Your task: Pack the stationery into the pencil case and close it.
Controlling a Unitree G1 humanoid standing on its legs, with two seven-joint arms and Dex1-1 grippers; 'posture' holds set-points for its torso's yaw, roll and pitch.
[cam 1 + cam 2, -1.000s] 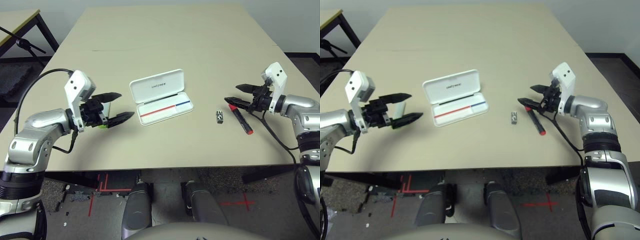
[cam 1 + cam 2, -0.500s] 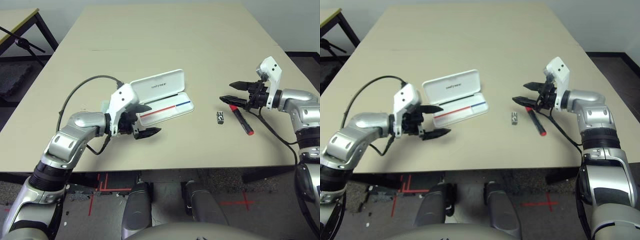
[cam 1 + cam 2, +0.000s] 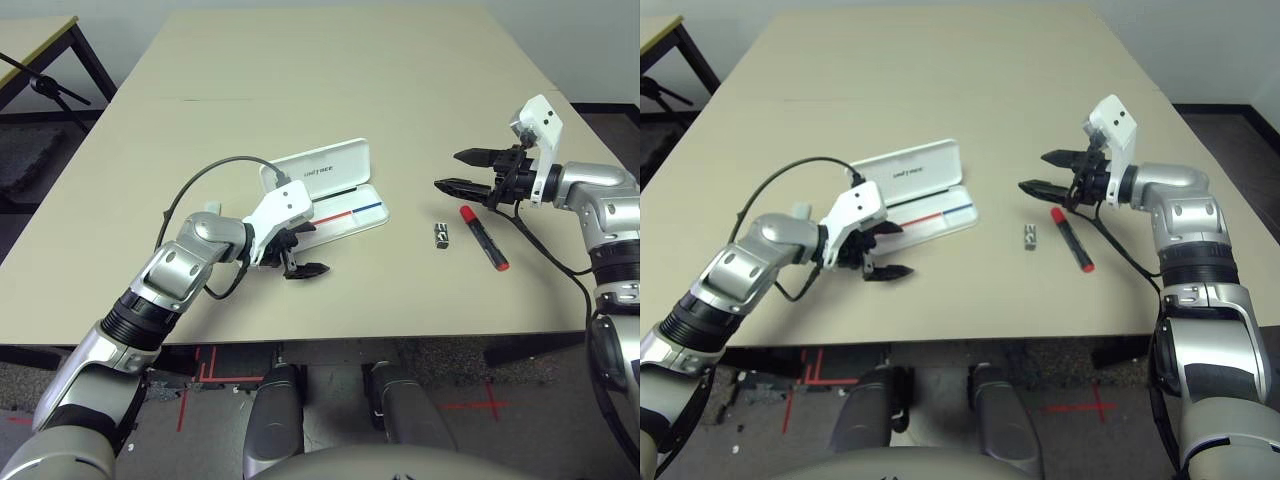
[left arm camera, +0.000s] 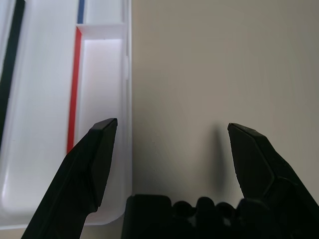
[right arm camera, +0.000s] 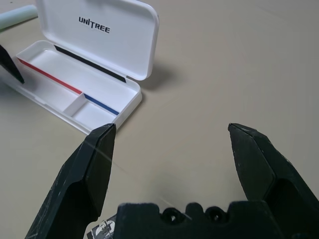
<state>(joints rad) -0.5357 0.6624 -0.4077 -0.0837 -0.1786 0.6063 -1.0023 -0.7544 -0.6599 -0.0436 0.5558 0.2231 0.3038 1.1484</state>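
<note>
Your left hand (image 3: pixel 303 251) hung wide open and empty at the near left corner of the open flat white hard pencil case (image 3: pixel 325 195), which lay mid-surface. Your right hand (image 3: pixel 462 171), equally spread and empty, hovered above the red marker with black end (image 3: pixel 483 237) and the tiny black-and-silver clip (image 3: pixel 439 234) toward the surface's right edge. The marker looked light, stiff and prone to rolling, so you would have done best pinching it mid-barrel.
</note>
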